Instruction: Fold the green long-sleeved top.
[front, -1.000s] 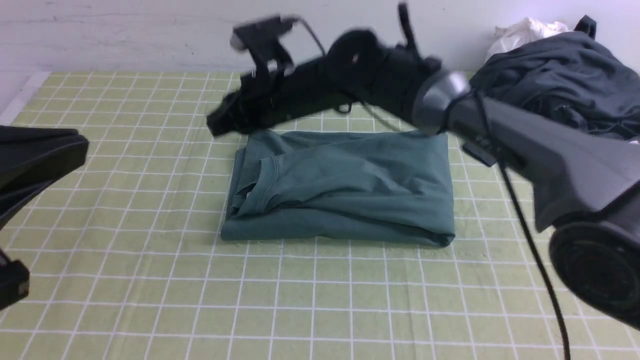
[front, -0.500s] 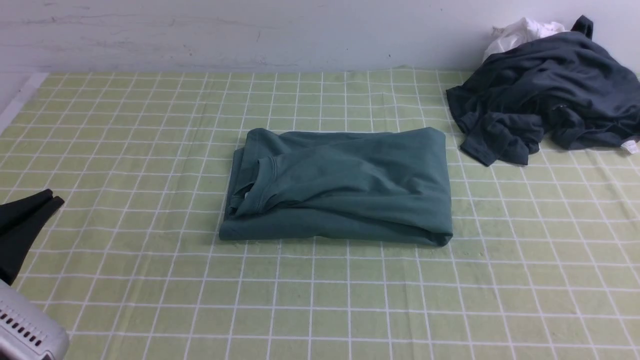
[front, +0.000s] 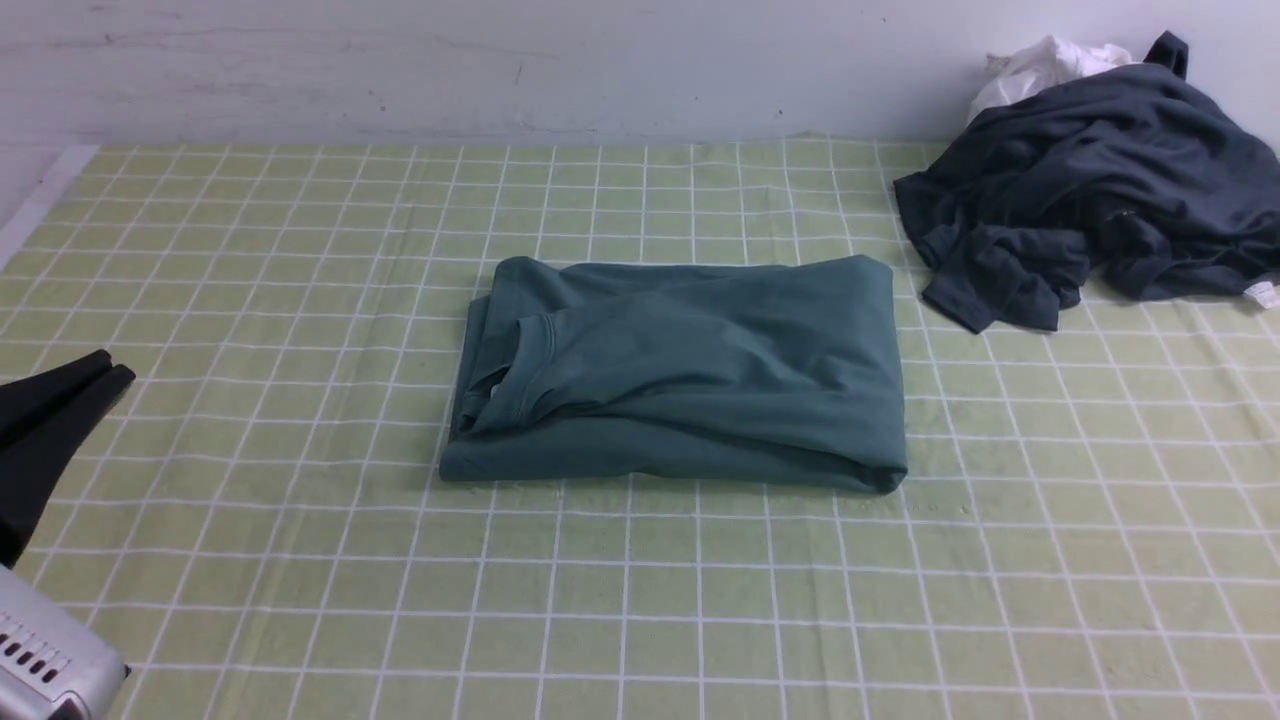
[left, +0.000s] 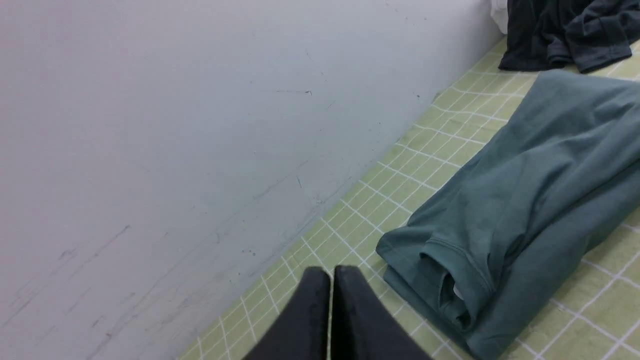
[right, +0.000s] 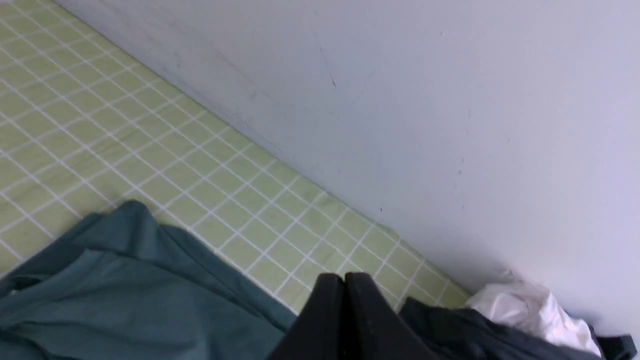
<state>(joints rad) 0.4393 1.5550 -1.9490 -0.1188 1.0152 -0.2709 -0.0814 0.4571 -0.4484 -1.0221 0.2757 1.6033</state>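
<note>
Checked cloth (front: 300, 600) bears the folded green top (front: 690, 370); left gripper (left: 331, 274) and right gripper (right: 344, 280) are closed, empty.

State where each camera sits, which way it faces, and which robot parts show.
Front: between the arms, facing forward over the top and dark pile; left gripper at the edge.
Left wrist: on that arm, facing wall and top's collar; shut left gripper shows.
Right wrist: on that arm, facing wall, top, dark pile; shut right gripper shows.
All share the top.

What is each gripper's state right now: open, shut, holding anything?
Left gripper: shut, holding nothing.
Right gripper: shut, holding nothing.
</note>
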